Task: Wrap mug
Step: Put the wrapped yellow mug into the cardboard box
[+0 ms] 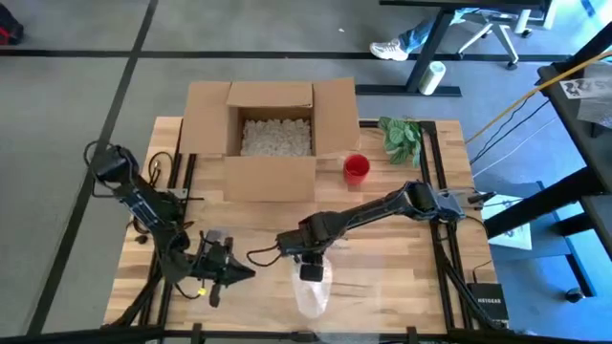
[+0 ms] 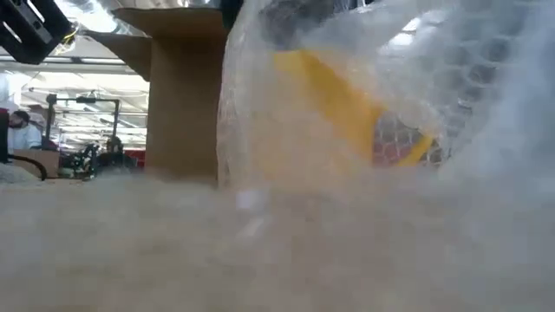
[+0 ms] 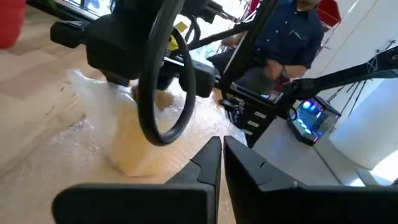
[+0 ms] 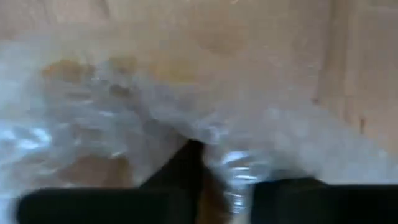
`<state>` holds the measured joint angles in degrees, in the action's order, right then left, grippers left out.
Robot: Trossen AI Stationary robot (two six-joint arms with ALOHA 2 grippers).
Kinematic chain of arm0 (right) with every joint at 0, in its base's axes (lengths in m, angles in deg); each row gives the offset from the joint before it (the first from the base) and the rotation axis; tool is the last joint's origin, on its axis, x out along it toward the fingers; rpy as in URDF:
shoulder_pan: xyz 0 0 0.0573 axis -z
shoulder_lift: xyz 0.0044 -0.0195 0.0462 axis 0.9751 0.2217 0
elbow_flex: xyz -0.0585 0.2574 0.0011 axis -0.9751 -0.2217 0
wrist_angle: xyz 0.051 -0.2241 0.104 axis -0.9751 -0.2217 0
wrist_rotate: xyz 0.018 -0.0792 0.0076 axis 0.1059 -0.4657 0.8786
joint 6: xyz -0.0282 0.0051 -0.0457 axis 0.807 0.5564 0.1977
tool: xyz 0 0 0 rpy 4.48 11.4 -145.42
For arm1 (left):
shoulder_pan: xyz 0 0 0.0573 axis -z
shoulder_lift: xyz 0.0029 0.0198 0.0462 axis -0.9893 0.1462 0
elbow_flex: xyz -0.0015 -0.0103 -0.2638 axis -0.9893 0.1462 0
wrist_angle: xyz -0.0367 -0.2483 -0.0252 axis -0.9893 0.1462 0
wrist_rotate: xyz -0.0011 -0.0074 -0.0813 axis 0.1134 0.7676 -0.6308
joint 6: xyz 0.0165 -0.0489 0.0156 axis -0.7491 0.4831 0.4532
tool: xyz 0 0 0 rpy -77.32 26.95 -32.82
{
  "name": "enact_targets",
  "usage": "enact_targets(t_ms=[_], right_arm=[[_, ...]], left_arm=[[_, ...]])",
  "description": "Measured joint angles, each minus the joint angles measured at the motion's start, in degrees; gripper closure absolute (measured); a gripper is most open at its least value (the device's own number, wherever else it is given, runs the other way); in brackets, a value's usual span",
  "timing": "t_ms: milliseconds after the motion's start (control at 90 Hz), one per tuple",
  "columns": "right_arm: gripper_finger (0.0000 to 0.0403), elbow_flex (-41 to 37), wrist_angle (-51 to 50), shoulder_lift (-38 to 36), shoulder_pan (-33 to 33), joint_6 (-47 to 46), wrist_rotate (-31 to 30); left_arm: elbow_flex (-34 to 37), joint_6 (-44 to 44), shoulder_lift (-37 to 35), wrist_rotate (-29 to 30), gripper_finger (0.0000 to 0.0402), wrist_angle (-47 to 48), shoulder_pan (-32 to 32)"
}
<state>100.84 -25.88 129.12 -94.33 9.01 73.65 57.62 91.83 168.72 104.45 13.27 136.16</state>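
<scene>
A yellow mug (image 2: 347, 104) lies inside a bundle of clear bubble wrap (image 1: 312, 291) on the table near its front edge. The low view shows it through the wrap; the left wrist view shows it as a yellowish mass (image 3: 140, 140). My right gripper (image 1: 311, 268) stands over the bundle's far end, shut on the wrap. My left gripper (image 3: 221, 151) hovers shut with nothing between its fingers, a little to the bundle's left (image 1: 241, 273). My right gripper comes from above, pointing down, onto the far end of the bundle. A bunched fold of bubble wrap (image 4: 231, 171) sits between its two fingers (image 4: 183, 171). The bundle with the mug rests on the table below.
An open cardboard box (image 1: 273, 134) with white packing fill stands at the far middle. A red cup (image 1: 356, 168) and a green leafy thing (image 1: 402, 137) are to its right. A person in a blue shirt (image 3: 292, 31) sits beyond the table.
</scene>
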Motion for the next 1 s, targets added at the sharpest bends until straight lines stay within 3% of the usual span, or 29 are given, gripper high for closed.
enact_targets(t_ms=[244,589,722,1000], right_arm=[[0.0392,2.70,-5.98,-1.91,-0.52,-1.72,-1.03],[0.0393,23.37,-19.72,-2.93,-2.92,-2.41,-3.01],[0.0393,20.39,-14.82,-8.44,-3.37,-3.31,-0.72],[0.0393,22.99,-7.44,-13.37,-0.44,3.85,-11.66]], left_arm=[[0.02,0.42,0.00,-0.01,0.0402,0.04,0.00],[0.02,0.42,0.02,0.01,0.0402,0.23,0.00],[0.03,0.55,0.02,0.03,0.0402,0.65,0.00],[0.02,1.57,0.03,0.01,0.0402,1.74,-0.20]])
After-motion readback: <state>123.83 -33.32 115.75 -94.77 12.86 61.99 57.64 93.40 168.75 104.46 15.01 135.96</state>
